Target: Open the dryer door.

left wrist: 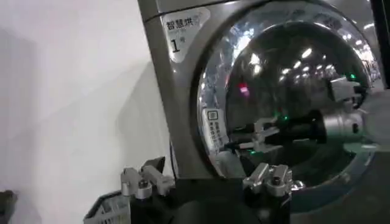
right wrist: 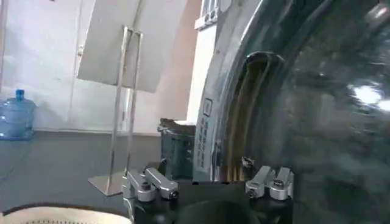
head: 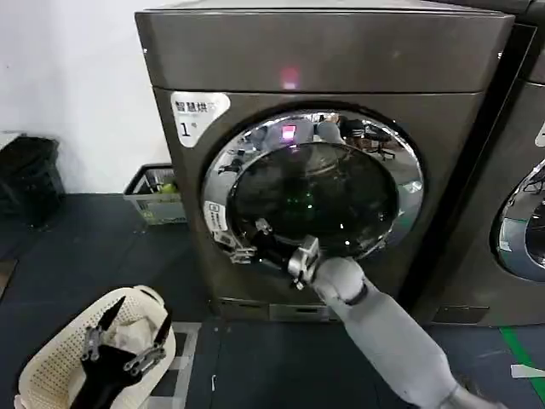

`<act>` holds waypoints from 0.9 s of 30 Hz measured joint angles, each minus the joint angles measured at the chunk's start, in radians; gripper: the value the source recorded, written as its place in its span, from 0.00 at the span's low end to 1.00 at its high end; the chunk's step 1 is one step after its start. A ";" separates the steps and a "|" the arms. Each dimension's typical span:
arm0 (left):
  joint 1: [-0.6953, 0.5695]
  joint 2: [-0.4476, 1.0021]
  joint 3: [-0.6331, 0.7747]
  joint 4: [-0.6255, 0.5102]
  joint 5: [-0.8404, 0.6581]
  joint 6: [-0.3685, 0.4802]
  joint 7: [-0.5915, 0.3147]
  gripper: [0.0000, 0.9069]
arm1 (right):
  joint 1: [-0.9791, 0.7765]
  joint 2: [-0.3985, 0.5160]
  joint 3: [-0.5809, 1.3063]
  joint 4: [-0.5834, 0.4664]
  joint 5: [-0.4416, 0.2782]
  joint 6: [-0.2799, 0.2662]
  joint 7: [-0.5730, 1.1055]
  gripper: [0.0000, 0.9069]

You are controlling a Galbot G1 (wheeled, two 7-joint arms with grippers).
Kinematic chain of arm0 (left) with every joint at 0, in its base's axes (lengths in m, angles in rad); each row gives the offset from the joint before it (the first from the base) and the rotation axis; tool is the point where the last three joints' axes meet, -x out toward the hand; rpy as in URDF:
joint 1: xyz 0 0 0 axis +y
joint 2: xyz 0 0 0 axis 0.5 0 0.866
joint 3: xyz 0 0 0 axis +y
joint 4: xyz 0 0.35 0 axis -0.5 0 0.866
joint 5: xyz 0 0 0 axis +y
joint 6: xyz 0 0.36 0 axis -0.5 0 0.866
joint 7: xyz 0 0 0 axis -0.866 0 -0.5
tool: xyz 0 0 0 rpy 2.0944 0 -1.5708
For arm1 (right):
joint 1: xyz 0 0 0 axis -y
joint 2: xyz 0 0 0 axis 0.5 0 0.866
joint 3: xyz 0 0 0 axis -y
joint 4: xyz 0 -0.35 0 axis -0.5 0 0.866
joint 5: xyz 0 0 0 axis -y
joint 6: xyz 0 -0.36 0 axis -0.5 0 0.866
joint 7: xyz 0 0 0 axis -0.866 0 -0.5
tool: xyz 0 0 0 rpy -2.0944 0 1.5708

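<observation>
We see the dryer door [head: 313, 189] at frame centre, shut or nearly so. Our right gripper [head: 245, 243], its fingers spread, reaches the door's lower-left chrome rim by the handle recess, so we judge we are taking hold. Next comes closing there and pulling outward. Our left gripper [head: 122, 348] hangs open at lower left above a white basket [head: 51, 368].

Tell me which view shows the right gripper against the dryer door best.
The left wrist view: the right gripper shows side-on, fingers open at the dryer door rim. The head view shows it from above; the right wrist view shows its fingers close up.
</observation>
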 joint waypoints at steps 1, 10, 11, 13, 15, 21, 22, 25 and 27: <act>0.000 0.000 0.000 0.000 0.001 0.001 0.000 1.00 | 0.001 0.001 0.000 -0.002 0.000 0.000 -0.006 1.00; -0.023 0.012 -0.005 0.028 -0.004 0.016 -0.048 1.00 | 0.013 0.004 0.010 -0.004 0.014 -0.003 -0.083 1.00; -0.029 0.014 -0.005 0.032 -0.017 0.020 -0.054 1.00 | 0.012 0.004 0.011 -0.004 0.014 -0.003 -0.091 1.00; -0.042 0.021 -0.009 0.038 -0.057 0.053 -0.048 1.00 | 0.011 0.000 0.011 -0.004 0.015 -0.004 -0.110 1.00; -0.055 0.033 -0.015 0.045 -0.091 0.114 -0.045 1.00 | 0.008 -0.005 0.010 0.004 0.017 -0.008 -0.131 1.00; -0.121 0.087 -0.047 0.072 -0.196 0.243 -0.058 1.00 | -0.013 -0.036 0.013 0.034 0.015 -0.020 -0.205 1.00; -0.137 0.100 -0.054 0.081 -0.209 0.257 -0.065 1.00 | -0.018 -0.044 0.018 0.041 0.022 -0.020 -0.214 1.00; -0.194 0.148 -0.076 0.118 -0.269 0.261 -0.059 1.00 | -0.028 -0.065 0.033 0.067 0.061 -0.042 -0.251 1.00; -0.236 0.186 -0.088 0.149 -0.308 0.249 -0.056 1.00 | -0.034 -0.076 0.042 0.082 0.082 -0.058 -0.279 1.00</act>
